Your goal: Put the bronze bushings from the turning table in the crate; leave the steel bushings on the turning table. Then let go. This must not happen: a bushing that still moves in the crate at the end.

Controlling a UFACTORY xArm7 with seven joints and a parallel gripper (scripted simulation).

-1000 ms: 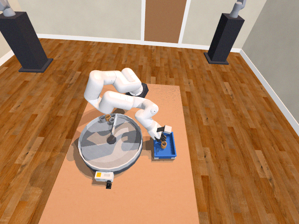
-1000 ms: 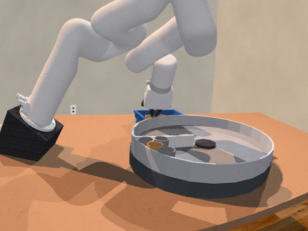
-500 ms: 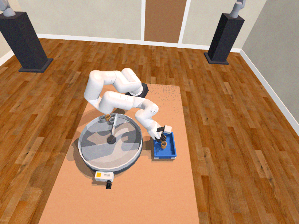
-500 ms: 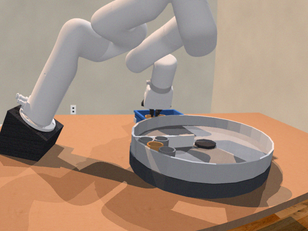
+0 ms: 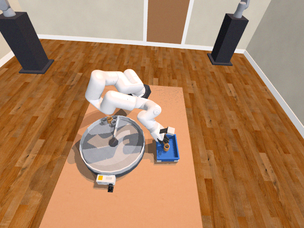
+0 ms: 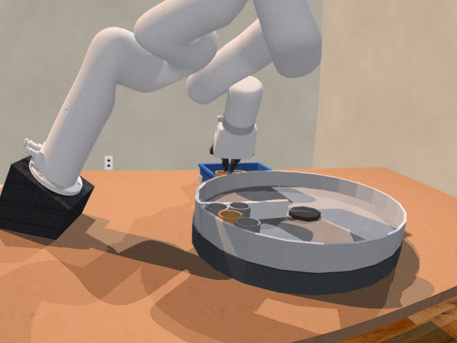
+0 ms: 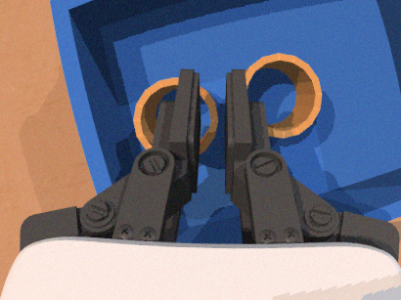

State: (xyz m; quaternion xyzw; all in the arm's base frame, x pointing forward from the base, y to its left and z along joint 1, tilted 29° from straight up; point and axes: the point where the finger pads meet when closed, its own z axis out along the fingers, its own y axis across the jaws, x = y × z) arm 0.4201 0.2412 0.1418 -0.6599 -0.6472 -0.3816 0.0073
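Note:
Two bronze bushings stand in the blue crate [image 5: 167,159] [image 6: 207,168] [image 7: 67,19]: a left one [image 7: 147,107] [image 6: 222,172] and a right one [image 7: 308,92] [image 6: 238,171]. My gripper [image 5: 162,139] [image 6: 230,164] [image 7: 212,97] hangs low in the crate, open a little. Its fingers are above the bushings, clear of them. On the turning table [image 5: 111,167] [image 6: 305,251], one bronze bushing [image 5: 109,119] [image 6: 229,216] stands at the far rim among steel bushings [image 5: 104,121] [image 5: 114,122] [image 6: 215,207] [image 6: 239,207] [image 6: 247,223].
A white divider blade [image 5: 116,128] [image 6: 268,207] runs from the dark hub [image 5: 113,142] [image 6: 304,213] to the rim beside the bushings. A white control box [image 5: 105,179] sits at the turning table's front. The arm's black base [image 6: 38,202] stands at the back of the table top.

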